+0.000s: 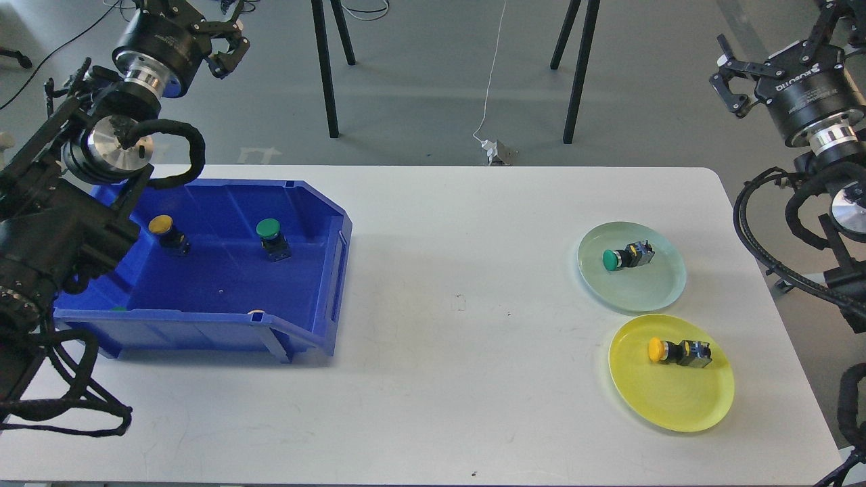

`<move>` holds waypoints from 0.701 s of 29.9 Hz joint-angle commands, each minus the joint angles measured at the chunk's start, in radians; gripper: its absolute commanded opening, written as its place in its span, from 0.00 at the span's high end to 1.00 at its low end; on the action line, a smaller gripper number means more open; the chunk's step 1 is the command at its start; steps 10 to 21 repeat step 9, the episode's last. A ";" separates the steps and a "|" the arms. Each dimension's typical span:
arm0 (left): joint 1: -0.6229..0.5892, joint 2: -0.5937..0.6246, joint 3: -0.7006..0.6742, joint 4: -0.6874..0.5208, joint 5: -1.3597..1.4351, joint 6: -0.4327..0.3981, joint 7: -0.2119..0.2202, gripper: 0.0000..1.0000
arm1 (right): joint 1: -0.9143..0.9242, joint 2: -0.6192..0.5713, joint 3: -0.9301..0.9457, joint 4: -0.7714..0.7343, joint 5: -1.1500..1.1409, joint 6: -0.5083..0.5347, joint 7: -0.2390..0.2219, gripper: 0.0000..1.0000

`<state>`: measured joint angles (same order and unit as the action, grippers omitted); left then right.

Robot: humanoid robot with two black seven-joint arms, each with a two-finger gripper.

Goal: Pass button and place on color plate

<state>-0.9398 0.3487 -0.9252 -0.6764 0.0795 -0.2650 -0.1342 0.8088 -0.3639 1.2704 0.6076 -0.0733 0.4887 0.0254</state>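
Between rounds: both claws raised, empty, left claw [226, 44] and right claw [731, 84] parted; next, left picks yellow button [167, 232] or green button [271, 237] from blue bin [223, 318].

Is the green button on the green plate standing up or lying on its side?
On its side. The green button lies on the green plate, cap pointing left.
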 commanded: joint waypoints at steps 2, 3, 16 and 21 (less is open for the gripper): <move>-0.004 -0.034 0.000 0.001 0.000 0.001 -0.002 0.00 | 0.049 0.052 -0.013 -0.071 0.004 0.000 0.001 0.00; -0.004 -0.036 0.000 0.001 0.000 0.003 -0.004 0.00 | 0.049 0.056 -0.013 -0.071 0.004 0.000 -0.001 0.00; -0.004 -0.036 0.000 0.000 -0.001 0.001 -0.004 0.00 | 0.053 0.076 -0.017 -0.068 0.004 0.000 0.001 0.00; -0.004 -0.036 0.000 0.000 -0.001 0.001 -0.004 0.00 | 0.053 0.076 -0.017 -0.068 0.004 0.000 0.001 0.00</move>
